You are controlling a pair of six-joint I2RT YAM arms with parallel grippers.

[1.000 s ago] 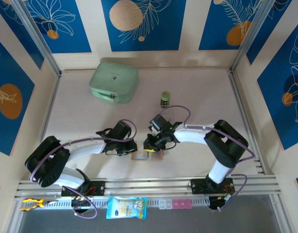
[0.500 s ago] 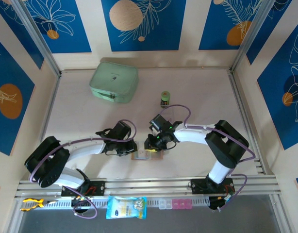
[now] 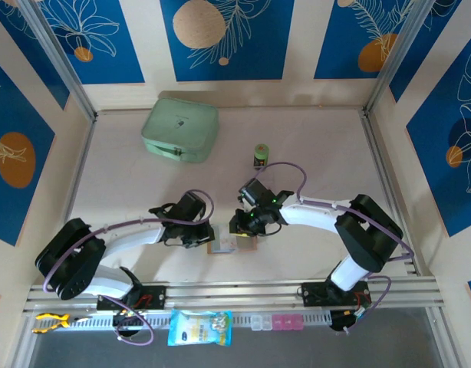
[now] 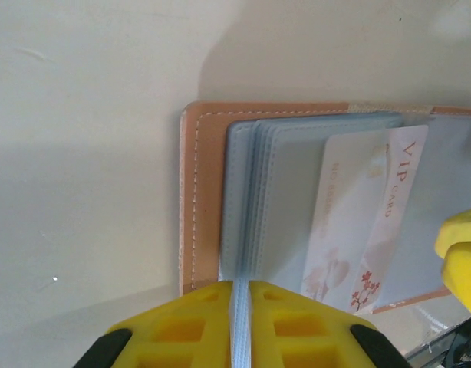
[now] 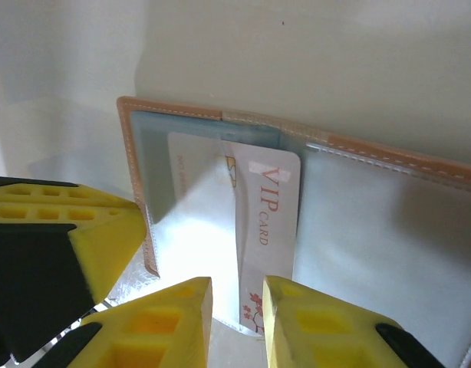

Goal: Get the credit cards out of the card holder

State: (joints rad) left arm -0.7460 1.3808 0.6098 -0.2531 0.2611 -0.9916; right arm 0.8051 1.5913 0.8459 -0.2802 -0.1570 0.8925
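The pinkish-brown card holder (image 3: 231, 246) lies open on the table between both grippers. My left gripper (image 3: 208, 234) is shut on its stack of pale grey-blue sleeves (image 4: 241, 230), next to the stitched brown cover (image 4: 199, 192). A white credit card printed "VIP CARD" (image 5: 268, 207) sticks out of a sleeve, with its other half still (image 5: 191, 165) tucked inside. My right gripper (image 5: 237, 326) is open, and the VIP card's flowered lower end sits in the gap between its yellow fingers (image 5: 312, 322). In the top view, the right gripper (image 3: 244, 228) hovers over the holder's right half.
A big mint-green case (image 3: 180, 129) stands at the back left. A small green-and-black cylinder (image 3: 260, 156) stands behind the right gripper. A blue snack packet (image 3: 199, 327) and a small clear and pink box (image 3: 278, 322) rest on the front rail.
The right arm's elbow has swung a little to the right while its gripper stayed over the holder. The left gripper has kept its hold on the sleeves.
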